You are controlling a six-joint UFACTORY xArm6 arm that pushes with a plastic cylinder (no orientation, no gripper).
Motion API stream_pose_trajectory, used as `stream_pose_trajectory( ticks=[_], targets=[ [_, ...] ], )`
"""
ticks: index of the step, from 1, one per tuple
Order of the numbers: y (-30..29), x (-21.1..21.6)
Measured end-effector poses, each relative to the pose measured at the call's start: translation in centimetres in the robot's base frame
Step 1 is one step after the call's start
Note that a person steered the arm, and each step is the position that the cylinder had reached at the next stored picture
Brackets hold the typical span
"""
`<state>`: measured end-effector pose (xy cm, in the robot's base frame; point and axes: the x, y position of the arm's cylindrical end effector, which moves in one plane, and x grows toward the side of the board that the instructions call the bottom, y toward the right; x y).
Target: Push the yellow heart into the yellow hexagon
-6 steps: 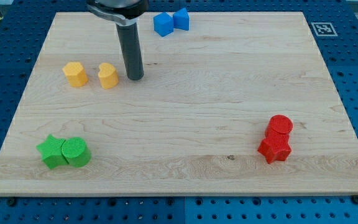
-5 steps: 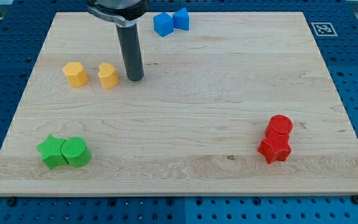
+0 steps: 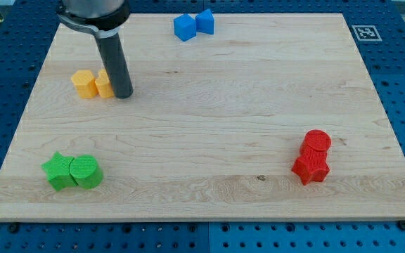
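The yellow hexagon (image 3: 84, 83) sits on the wooden board (image 3: 209, 105) at the view's upper left. The yellow heart (image 3: 103, 84) lies right against its right side, partly hidden by my rod. My tip (image 3: 123, 95) rests on the board touching the heart's right side.
Two blue blocks (image 3: 193, 24) sit together at the view's top centre. A green star (image 3: 58, 171) and a green cylinder (image 3: 85, 171) sit together at the lower left. A red cylinder (image 3: 318, 142) and a red star (image 3: 310, 169) sit together at the lower right.
My tip has slid to the view's left and pushed the yellow heart left, up against the yellow hexagon. The other blocks have not moved.
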<state>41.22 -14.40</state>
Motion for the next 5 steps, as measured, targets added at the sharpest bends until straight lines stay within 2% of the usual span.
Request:
stream_pose_trajectory(
  ticks=[2, 4, 5],
  targets=[
    [-0.4, 0.0],
    [12.7, 0.3],
    [15.4, 1.6]
  ],
)
